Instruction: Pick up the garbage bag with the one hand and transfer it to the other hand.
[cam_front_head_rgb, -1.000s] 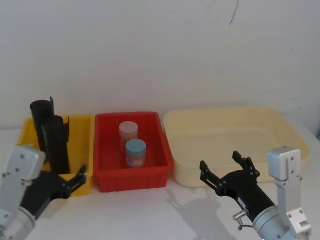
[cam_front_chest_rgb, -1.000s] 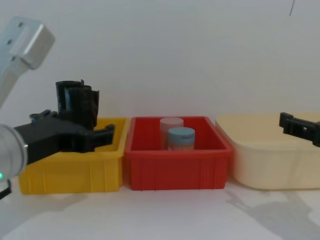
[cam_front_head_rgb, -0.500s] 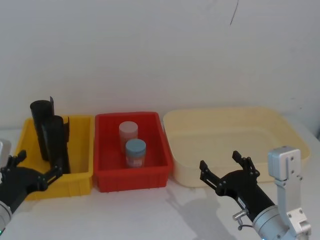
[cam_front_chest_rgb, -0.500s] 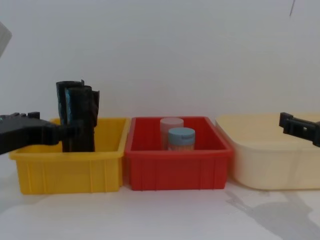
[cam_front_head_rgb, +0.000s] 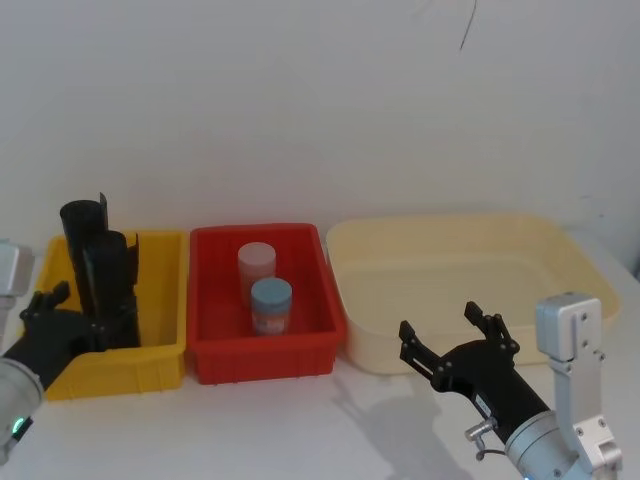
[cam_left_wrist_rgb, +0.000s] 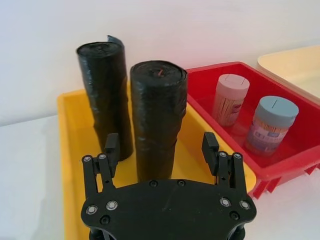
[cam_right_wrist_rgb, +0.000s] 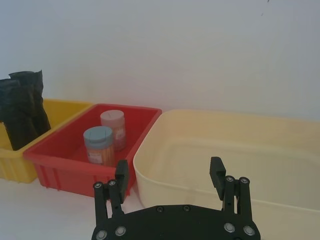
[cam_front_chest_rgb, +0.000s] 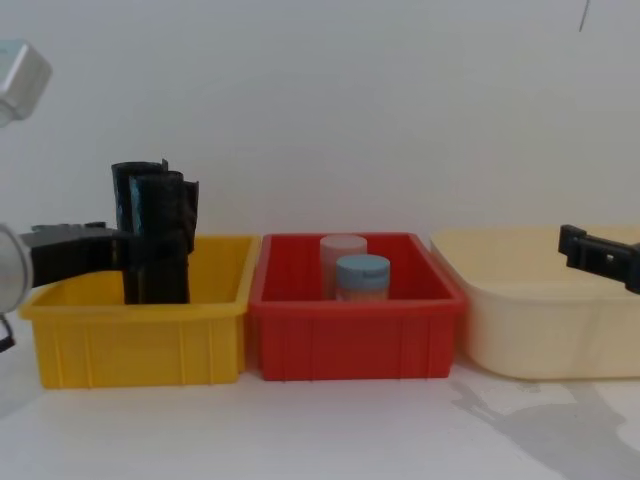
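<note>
white wall (cam_front_head_rgb: 300, 100) is seen behind a pale table (cam_front_head_rgb: 300, 430), on which three containers are lined up side by side: a yellow bin (cam_front_head_rgb: 120, 368) at the robot's left, a red bin (cam_front_head_rgb: 265, 362) in the middle and a cream tub (cam_front_head_rgb: 460, 222) at the right. the garbage bag (cam_left_wrist_rgb: 157, 115), a smooth black roll, is stood upright in the yellow bin. a crinkled black roll (cam_left_wrist_rgb: 102, 90) with a ragged flap at its top is stood just behind and beside it; whether the two touch cannot be told. two jars are placed in the red bin, a blue-capped jar (cam_front_head_rgb: 271, 300) nearer the robot and a pink-capped jar (cam_front_head_rgb: 256, 262) close behind it.

the left gripper (cam_front_head_rgb: 78, 312) is positioned at the near left side of the yellow bin, level with the lower half of the garbage bag. its fingers (cam_left_wrist_rgb: 112, 147) are spread wide, one on either side of the bag, and a gap is seen between each finger and the roll, so nothing is gripped.

the right gripper (cam_front_head_rgb: 440, 325) is held above the table, just in front of the cream tub's near wall. its fingers are likewise parted wide and nothing is held between them.
</note>
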